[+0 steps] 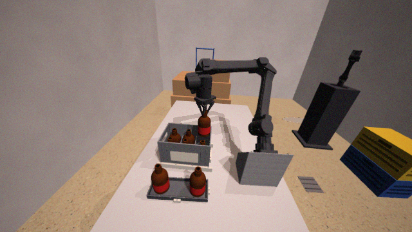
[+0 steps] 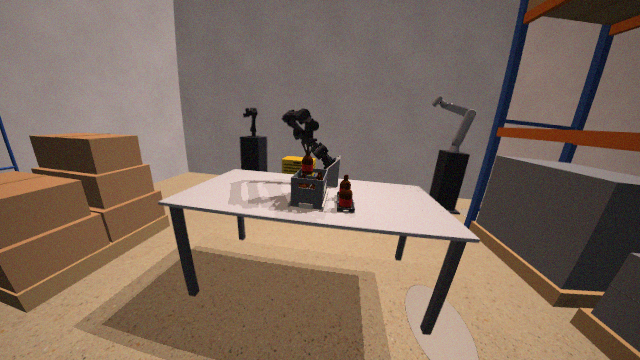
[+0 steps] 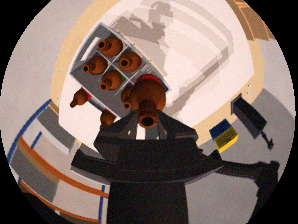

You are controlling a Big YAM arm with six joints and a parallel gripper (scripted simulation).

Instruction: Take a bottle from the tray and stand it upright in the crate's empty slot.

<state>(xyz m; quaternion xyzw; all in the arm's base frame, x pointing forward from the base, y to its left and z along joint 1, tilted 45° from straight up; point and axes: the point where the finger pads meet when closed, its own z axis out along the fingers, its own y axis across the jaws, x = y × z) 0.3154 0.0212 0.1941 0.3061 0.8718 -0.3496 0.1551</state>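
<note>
Directly beneath the end effector, a bottle hangs upright, clamped by its neck above the crate.

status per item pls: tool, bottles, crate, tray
Tool: shut on the held bottle's neck.
Held bottle: upright, over the crate's back right corner, not fully down in a slot.
Crate: on the table, other bottles seated in its slots.
Tray: on the table in front of the crate.
Tray bottles: two, upright, one at each end.

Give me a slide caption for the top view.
Gripper holds a bottle by its neck above the crate; two bottles remain on the tray.
</note>
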